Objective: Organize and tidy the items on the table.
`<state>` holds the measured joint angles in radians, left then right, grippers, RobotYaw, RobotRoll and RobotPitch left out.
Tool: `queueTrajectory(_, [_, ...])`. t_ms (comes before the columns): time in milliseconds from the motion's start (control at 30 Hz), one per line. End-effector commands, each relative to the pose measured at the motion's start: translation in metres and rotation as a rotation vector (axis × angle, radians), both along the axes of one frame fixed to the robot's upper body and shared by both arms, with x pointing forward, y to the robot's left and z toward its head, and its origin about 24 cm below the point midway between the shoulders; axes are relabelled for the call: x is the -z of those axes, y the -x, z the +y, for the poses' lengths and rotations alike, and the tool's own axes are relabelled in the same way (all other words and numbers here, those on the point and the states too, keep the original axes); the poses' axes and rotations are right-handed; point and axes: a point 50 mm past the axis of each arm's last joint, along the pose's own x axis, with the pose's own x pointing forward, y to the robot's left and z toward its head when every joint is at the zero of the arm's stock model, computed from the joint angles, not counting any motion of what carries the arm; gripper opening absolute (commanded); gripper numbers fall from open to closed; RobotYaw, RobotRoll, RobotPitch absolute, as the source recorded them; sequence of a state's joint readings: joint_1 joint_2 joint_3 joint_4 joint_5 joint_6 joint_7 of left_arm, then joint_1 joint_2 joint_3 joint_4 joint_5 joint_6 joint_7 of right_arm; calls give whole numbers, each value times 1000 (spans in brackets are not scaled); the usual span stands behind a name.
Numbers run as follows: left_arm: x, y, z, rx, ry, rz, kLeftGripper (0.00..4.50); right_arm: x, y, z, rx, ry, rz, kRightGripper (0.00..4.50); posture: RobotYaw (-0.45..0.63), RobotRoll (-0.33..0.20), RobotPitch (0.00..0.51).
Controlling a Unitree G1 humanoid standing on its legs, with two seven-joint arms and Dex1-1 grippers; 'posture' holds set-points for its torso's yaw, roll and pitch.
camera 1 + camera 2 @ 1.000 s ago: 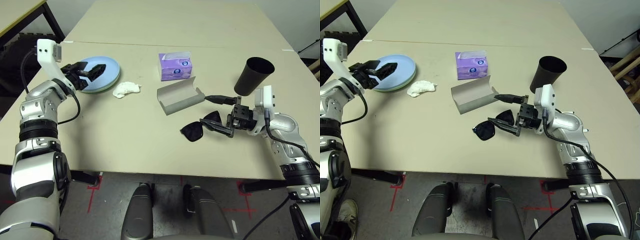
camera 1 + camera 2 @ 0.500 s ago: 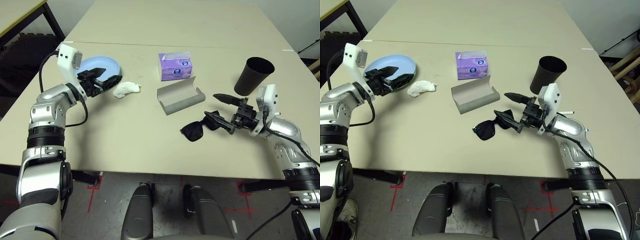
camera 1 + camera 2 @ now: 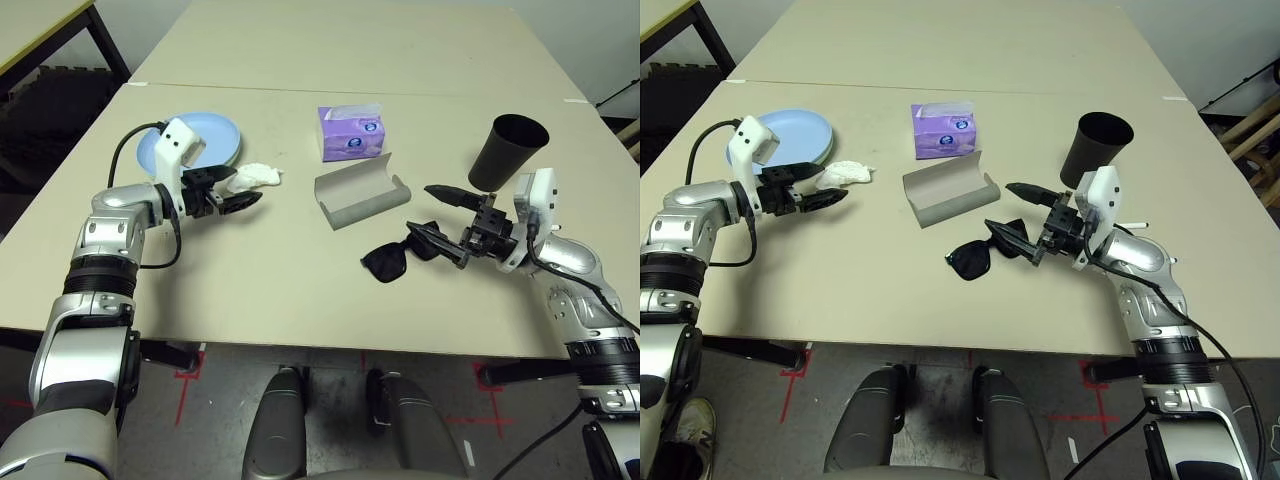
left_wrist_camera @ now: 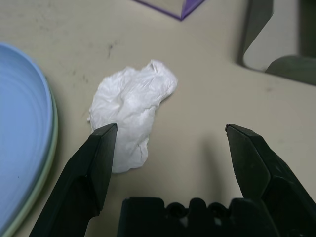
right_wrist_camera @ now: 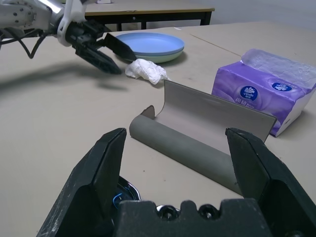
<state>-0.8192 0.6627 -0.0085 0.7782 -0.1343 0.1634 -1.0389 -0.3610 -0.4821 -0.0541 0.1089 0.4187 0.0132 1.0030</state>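
Beige surface (image 3: pixel 300 280), head view: left claw (image 3: pixel 232 187) spread wide beside the crumpled tissue (image 3: pixel 256 176), apparently lining up a pinch; right claw (image 3: pixel 438 213) agape over the sunglasses (image 3: pixel 398 255). Left wrist view: tissue lies by one finger, off-centre. Right wrist view: glasses case (image 5: pixel 202 140) lies open ahead, presumably their destination.

surface (image 3: pixel 300 290): matte beige
plates (image 3: pixel 225 135): light blue over pale green
tissue (image 4: pixel 131 111): white
tissue box (image 3: pixel 351 133): purple, blue-and-white logo
glasses case (image 3: pixel 360 190): grey
sunglasses (image 3: pixel 395 258): black
cup (image 3: pixel 508 150): black
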Motion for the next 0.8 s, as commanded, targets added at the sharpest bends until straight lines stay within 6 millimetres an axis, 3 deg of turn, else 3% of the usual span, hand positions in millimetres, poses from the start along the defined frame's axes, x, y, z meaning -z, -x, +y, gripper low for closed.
queueTrajectory(33, [1,-6,-3,-16,-29,-4,4469,-1,4,1,-7,-6,-1,4500,152,0,150])
queueTrajectory(500, [-8,-19,-7,-78,-12,-55,4469,-3,6,2,2,-7,3,4500,147,0,152])
queueTrajectory(600, [-7,-19,-7,-81,-9,-48,3572,-3,7,3,3,-9,3,4500,146,0,153])
queueTrajectory(800, [-4,-19,-7,-81,-30,-36,1158,-4,7,3,7,-13,0,4500,141,0,153])
